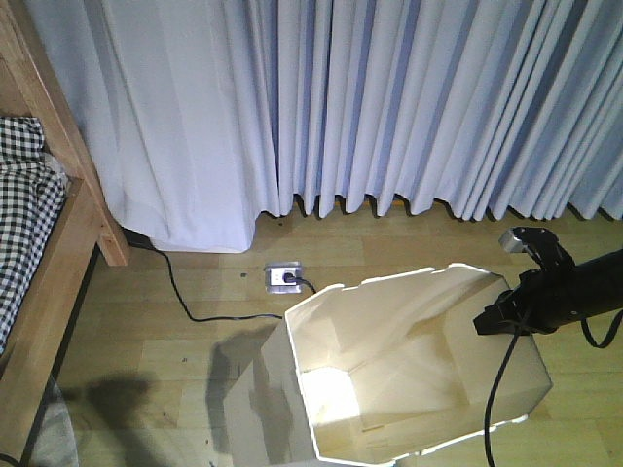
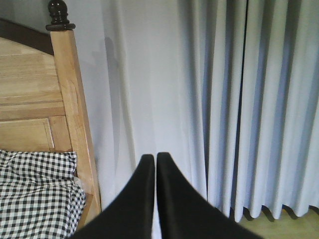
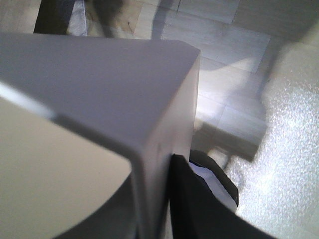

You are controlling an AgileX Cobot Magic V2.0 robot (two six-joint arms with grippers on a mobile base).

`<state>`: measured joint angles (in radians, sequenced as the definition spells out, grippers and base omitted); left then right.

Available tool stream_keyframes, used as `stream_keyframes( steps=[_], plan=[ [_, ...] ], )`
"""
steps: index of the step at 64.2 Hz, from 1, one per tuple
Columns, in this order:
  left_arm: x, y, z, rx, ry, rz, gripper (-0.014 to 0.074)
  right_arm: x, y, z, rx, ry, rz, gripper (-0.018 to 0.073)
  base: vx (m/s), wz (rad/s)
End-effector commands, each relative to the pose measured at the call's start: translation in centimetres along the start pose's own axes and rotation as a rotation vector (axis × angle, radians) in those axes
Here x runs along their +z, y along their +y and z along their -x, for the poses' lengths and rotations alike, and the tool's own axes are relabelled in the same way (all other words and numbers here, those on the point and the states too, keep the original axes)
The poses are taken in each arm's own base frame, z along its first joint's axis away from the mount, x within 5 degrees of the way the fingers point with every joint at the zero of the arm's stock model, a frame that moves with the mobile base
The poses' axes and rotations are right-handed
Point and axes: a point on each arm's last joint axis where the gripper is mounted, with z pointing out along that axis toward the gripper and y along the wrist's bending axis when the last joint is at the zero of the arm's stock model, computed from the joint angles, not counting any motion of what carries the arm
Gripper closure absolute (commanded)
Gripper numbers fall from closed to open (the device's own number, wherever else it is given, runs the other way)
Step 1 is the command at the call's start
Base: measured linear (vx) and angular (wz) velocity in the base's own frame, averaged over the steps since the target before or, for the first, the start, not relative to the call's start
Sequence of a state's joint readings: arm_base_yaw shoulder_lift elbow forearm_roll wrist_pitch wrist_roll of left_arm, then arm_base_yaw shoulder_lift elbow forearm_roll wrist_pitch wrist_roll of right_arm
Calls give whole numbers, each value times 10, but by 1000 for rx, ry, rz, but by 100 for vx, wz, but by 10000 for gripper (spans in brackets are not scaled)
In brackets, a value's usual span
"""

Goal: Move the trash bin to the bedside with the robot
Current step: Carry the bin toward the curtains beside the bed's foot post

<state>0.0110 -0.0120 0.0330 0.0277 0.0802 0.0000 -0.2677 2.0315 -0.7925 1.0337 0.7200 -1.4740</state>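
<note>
The tall white trash bin stands on the wooden floor at the lower right of the front view, its cream inside facing up. My right gripper reaches in from the right and is shut on the bin's right rim. In the right wrist view the bin's thin wall runs between the jaws, with one black finger on its outer side. The bed, with a light-brown frame and checked bedding, lies at the far left, well apart from the bin. My left gripper is shut on nothing, pointing at the curtain beside the bedpost.
Pale pleated curtains hang to the floor across the back. A floor socket with a black cable lies between the bed and the bin. The bin's shadow falls on the floor to its left.
</note>
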Motion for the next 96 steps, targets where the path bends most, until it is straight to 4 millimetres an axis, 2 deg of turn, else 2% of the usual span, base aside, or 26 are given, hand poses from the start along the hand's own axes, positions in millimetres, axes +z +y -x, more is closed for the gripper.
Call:
stream_keyframes(
  steps=[1,77,96],
  plan=[
    [-1,0,4,-23,-78,-7,603,-18,24,16,43,-99,190,563,14,5],
    [-1,0,4,-23,-78,-7,603,-18,24,16,43,-99,190,563,10,2],
    [-1,0,4,-23,-78,-7,603,-18,23,15,-17,-95,172,563,0,0]
  ],
)
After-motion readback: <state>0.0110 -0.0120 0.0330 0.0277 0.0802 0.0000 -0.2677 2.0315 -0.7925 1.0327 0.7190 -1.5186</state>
